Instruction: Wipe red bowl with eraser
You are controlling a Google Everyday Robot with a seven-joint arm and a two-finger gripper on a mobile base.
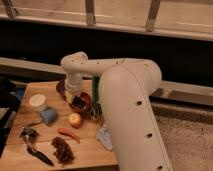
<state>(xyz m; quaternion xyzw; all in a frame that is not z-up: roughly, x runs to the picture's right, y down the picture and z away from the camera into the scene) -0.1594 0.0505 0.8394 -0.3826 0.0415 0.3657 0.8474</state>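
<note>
The red bowl [86, 104] sits on the wooden table [30, 90], just right of the darker purple bowl [61, 87]. My gripper [76, 100] reaches down from the white arm over the red bowl. It is shut on the eraser [79, 103], a small dark block at its tip, which is above the bowl. The far side of the red bowl is hidden by my wrist.
An orange fruit [75, 119], a red chili [68, 134], grapes [62, 150], a black-handled tool [39, 155], a white round lid [36, 100], a blue-grey cup [49, 116], a pale cloth [105, 136] and a green bag [95, 97] lie on the table. My arm covers the table's right side.
</note>
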